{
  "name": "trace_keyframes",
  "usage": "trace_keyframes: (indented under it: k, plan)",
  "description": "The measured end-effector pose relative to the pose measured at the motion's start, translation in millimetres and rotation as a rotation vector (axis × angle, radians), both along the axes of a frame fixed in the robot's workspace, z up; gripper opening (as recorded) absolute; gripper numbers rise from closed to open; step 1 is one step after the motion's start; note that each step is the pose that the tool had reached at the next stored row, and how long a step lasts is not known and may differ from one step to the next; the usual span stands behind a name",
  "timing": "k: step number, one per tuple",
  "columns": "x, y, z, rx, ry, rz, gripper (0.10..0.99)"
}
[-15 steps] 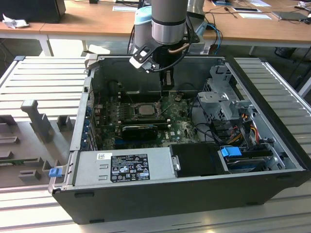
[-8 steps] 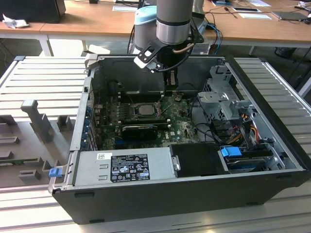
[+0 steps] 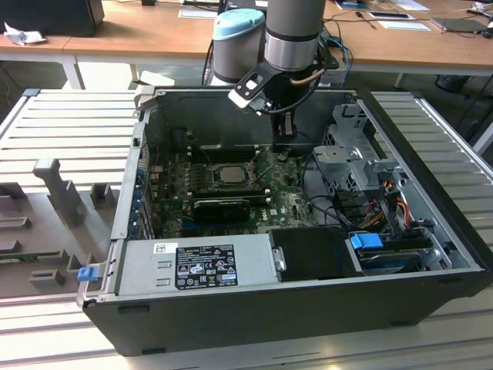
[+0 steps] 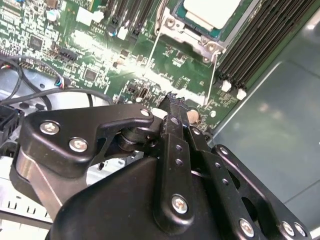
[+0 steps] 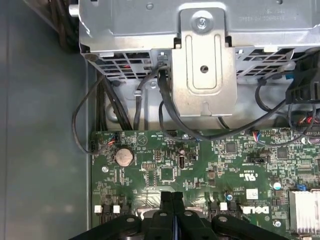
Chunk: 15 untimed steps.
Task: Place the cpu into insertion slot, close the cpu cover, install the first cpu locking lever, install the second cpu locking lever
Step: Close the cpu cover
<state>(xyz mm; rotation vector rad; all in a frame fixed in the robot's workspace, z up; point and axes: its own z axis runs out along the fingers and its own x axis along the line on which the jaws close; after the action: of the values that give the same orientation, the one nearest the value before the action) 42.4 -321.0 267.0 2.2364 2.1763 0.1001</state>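
Observation:
The cpu (image 3: 229,174) is a pale square chip lying flat in the insertion slot (image 3: 210,176) on the green board inside the open computer case. In the second wrist view the cpu (image 4: 210,12) shows with the silver cpu cover (image 4: 192,35) lying around its edge. Two thin wire levers (image 4: 154,50) run from the socket's corner across the board. My gripper (image 3: 283,150) hangs just above the board, to the exterior view's right of the socket and apart from it. In both wrist views the gripper (image 4: 175,100) (image 5: 172,195) is shut, with nothing between its fingers.
A grey metal drive cage (image 5: 200,55) with black cables (image 5: 165,110) stands close beyond the gripper. Long black memory slots (image 4: 260,45) flank the socket. A black card (image 3: 223,206) and the power supply (image 3: 204,266) lie nearer the case front. The case walls (image 3: 146,139) enclose everything.

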Motion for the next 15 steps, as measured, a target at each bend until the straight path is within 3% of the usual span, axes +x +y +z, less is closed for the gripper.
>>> trace_keyframes:
  k: [7,13,15]
  plan:
    - [6.7,0.0,-1.5,0.0,0.0014,0.0,0.106]
    - [7.5,0.0,-16.0,0.001,0.0015,-0.001,0.106]
    - [7.5,-0.1,-17.2,0.001,0.0044,0.0,0.106]
